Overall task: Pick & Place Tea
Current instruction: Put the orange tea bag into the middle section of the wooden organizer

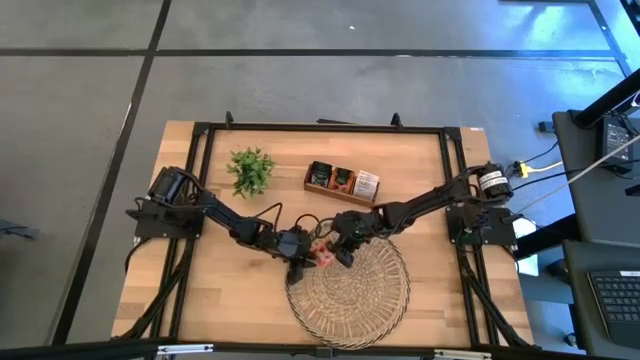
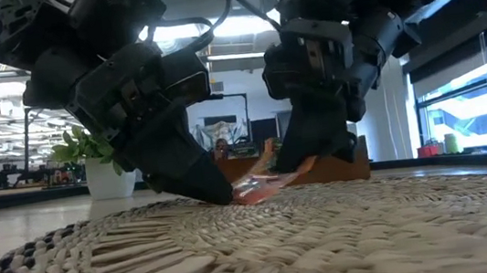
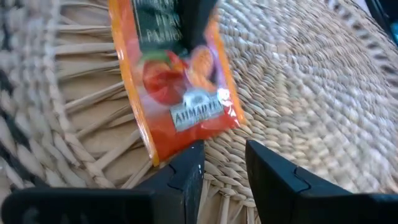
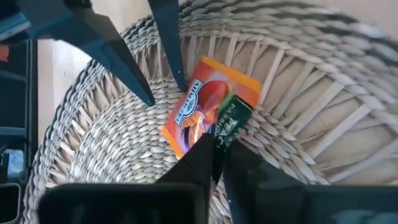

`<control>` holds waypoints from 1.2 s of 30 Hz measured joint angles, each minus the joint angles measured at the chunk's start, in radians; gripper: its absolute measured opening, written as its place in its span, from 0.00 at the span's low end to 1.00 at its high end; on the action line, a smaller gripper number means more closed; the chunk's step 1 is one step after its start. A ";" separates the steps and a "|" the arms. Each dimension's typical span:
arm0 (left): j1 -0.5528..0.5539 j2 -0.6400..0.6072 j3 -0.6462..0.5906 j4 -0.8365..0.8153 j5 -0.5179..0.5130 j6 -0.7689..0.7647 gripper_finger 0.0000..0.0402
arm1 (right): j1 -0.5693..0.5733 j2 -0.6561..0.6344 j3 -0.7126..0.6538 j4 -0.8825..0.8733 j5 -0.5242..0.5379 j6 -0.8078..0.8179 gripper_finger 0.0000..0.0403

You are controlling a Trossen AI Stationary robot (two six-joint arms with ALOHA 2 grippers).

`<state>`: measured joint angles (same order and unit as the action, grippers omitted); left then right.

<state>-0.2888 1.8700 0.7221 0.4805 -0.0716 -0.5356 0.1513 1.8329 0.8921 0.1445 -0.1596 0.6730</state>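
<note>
- The light wooden counter [image 1: 200, 300] carries a round woven straw tray [image 1: 360, 295] near its front edge.
- The right gripper [image 4: 214, 155] has its jaws pinched on the orange square tea sachet [image 4: 208, 112] at the tray's back-left rim.
- The left gripper [image 3: 224, 165] waits beside the sachet, jaws partly open, holding nothing.
- The pick looks under way; next comes lifting it clear, probably toward the brown wooden three-compartment box [image 1: 343, 181].
</note>
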 joint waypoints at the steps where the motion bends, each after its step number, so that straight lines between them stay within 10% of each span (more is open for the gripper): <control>1: 0.001 -0.007 -0.001 0.003 0.016 0.007 0.28 | 0.000 -0.007 0.000 -0.004 0.000 -0.022 0.06; 18: 0.004 -0.149 -0.001 0.005 0.090 0.282 0.28 | -0.230 -0.353 0.169 -0.578 0.090 -0.454 0.02; 25: 0.004 -0.149 -0.001 -0.017 0.089 0.296 0.28 | -0.331 -0.266 0.439 -0.946 0.217 -0.617 0.02; 36: 0.005 -0.149 -0.001 -0.035 0.083 0.296 0.28 | -0.382 -0.068 0.486 -0.971 0.211 -0.682 0.02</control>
<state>-0.2841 1.7210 0.7212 0.4453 0.0116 -0.2401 -0.2310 1.7648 1.3781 -0.8266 0.0517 -0.0090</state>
